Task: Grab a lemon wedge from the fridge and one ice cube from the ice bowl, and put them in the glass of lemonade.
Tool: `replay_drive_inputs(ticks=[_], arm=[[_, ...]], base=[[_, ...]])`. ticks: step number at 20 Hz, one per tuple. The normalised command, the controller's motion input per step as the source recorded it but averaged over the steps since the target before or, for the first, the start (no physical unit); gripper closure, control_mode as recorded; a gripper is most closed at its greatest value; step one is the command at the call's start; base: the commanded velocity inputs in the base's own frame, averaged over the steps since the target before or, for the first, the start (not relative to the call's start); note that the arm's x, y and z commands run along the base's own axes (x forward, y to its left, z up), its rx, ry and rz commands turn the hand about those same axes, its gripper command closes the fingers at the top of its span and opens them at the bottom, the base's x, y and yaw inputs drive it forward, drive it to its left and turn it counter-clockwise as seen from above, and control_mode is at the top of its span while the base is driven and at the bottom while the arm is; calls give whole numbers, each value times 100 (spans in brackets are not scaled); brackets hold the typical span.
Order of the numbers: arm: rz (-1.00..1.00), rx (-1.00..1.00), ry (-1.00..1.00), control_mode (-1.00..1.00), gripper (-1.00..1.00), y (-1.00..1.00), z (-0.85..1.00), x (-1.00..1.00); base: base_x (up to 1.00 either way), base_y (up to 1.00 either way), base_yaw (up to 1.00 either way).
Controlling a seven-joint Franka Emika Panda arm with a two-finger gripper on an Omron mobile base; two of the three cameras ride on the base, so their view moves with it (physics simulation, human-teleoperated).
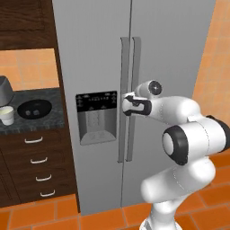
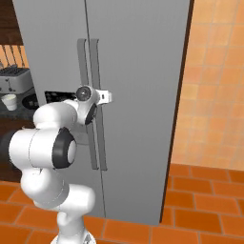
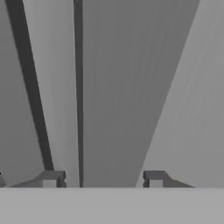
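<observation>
Fridge (image 1: 94,54) doors shut on orange tile floor (image 1: 40,215); jaws straddle right handle (image 3: 127,109), grip unclear.

The fridge (image 1: 94,54) is plain flat grey, and its two long door handles (image 1: 129,99) are the same grey. The dispenser panel (image 1: 96,101) on the left door is black with small pale markings, above a lighter grey recess. The ice bowl (image 1: 34,108) is black, the glass of lemonade (image 1: 6,115) whitish with pale yellow-green liquid. The countertop (image 1: 45,120) is dark speckled grey, the drawers (image 1: 38,166) dark brown wood with silver pulls. The toaster (image 2: 13,78) is silver. The floor tiles (image 2: 200,209) are orange with pale grout lines; the wall tiles (image 2: 214,86) are lighter orange.
</observation>
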Motion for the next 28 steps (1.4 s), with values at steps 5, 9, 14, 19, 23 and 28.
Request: replay_drive_inputs(ticks=[5, 9, 14, 19, 23, 28], arm=[[-1, -3, 0, -100, 100, -18, 0, 34], [-10, -2, 3, -100, 100, -68, 0, 7], [-13, 0, 3, -100, 100, -85, 0, -10], [-10, 5, 2, -100, 100, -88, 1, -66], [-9, 6, 0, -100, 100, -88, 10, -67], [-9, 9, 0, -100, 100, -100, 26, -49]], base=[[0, 0, 0], [0, 0, 0], [0, 0, 0], [0, 0, 0], [0, 0, 0], [0, 0, 0]])
